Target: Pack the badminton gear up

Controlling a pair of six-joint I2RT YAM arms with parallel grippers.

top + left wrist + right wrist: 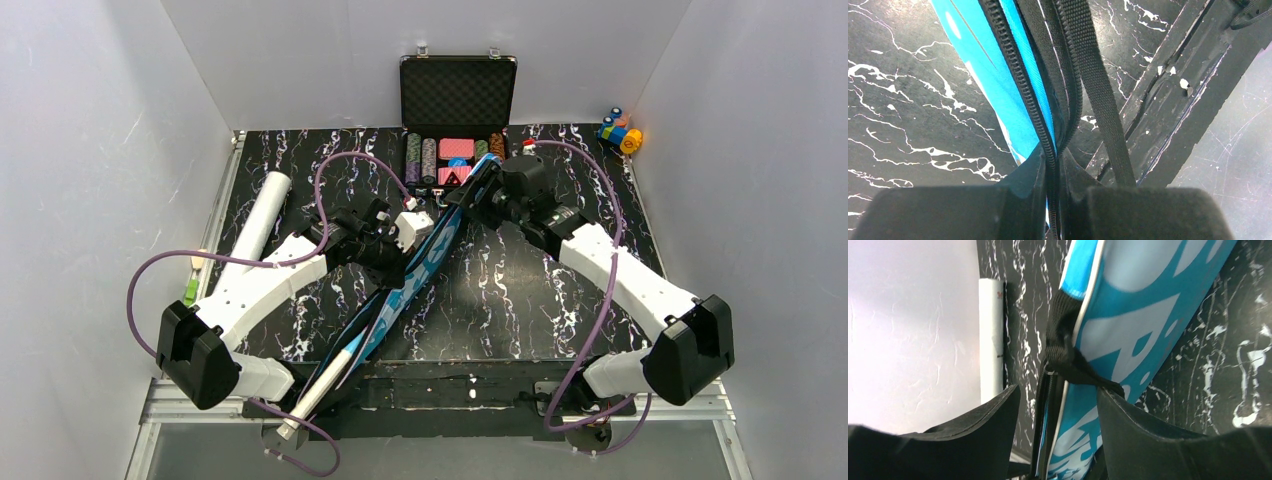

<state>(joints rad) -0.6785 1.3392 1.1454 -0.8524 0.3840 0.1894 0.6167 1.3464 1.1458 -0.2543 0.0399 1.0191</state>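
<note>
Two arms meet at the blue bag (432,252), lying diagonally across the table (540,300) from near left to far centre: the left gripper (1053,161) pinches its zipper edge (1018,80), seemingly steadying the opening, while the right gripper (1058,396), fingers spread, straddles the black strap (1062,342).

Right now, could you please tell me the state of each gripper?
Left gripper: closed on the blue bag at its zipper edge.
Right gripper: open, straddling the bag's strap end.
</note>
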